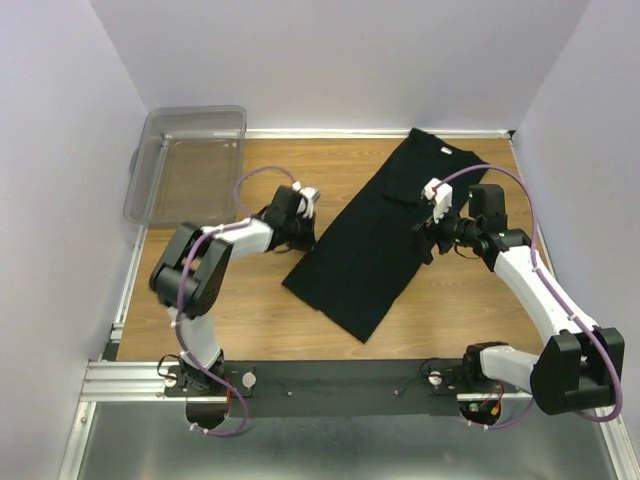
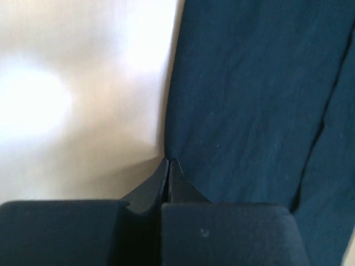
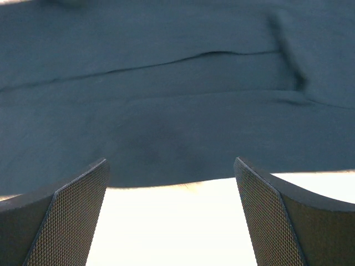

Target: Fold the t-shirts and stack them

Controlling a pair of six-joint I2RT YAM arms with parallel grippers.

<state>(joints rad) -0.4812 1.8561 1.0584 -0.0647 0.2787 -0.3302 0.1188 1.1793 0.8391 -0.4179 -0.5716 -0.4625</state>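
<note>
One black t-shirt (image 1: 375, 240), folded into a long strip, lies diagonally across the wooden table from back right to front middle. My left gripper (image 1: 303, 238) is at the strip's left edge. In the left wrist view its fingers (image 2: 168, 162) are pressed together, with the hem of the t-shirt (image 2: 249, 100) pinched at their tips. My right gripper (image 1: 428, 238) is raised above the strip's right edge. Its mesh-padded fingers (image 3: 170, 160) stand wide apart, and the t-shirt's edge (image 3: 166, 111) lies just ahead of them, with nothing held.
A clear plastic bin (image 1: 190, 112) stands at the back left corner, with nothing visible in it. White walls close in the table on the left, back and right. Bare wood (image 1: 250, 320) lies in front of the shirt, and the arms' mounting rail (image 1: 330, 385) runs along the near edge.
</note>
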